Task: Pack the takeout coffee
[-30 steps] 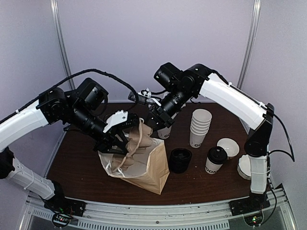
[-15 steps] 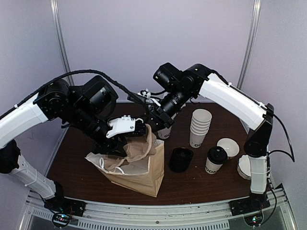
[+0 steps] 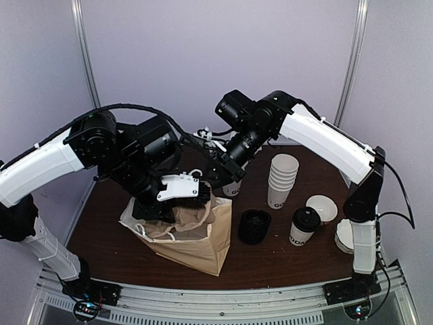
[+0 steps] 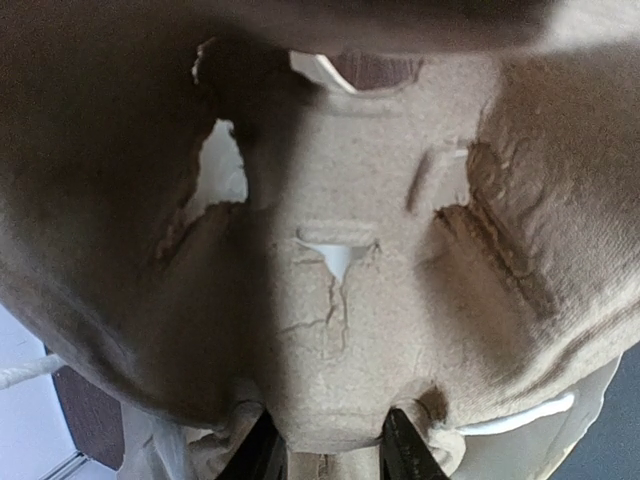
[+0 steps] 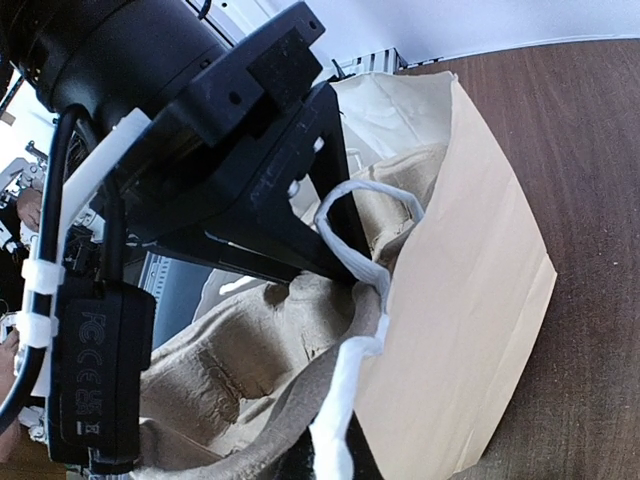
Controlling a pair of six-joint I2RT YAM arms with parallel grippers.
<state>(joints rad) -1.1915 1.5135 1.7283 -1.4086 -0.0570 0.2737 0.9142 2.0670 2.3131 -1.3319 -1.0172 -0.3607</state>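
The takeout coffee (image 3: 302,227), a white cup with dark lettering and a black dome lid, stands on the table at the right, apart from both grippers. A brown paper bag (image 3: 196,240) stands at the centre-left. My left gripper (image 3: 194,194) is shut on a brown pulp cup carrier (image 4: 380,250) and holds it in the bag's mouth; the carrier fills the left wrist view, my left gripper (image 4: 335,458) clamping its lower edge. My right gripper (image 3: 218,177) is shut on the bag's far rim by its white handle (image 5: 350,420); my right gripper (image 5: 335,468) is mostly hidden behind my left one.
A stack of lidless white cups (image 3: 281,177) stands behind the coffee. A stack of black lids (image 3: 254,226) sits beside the bag. A lettered cup (image 3: 233,189) stands half hidden behind my right gripper. A lidless white cup (image 3: 322,207) and white lids (image 3: 346,235) are at the right edge.
My left gripper has tilted above the bag, turning the carrier in its mouth. The bag's top has spread and shifted left. The right arm has held still.
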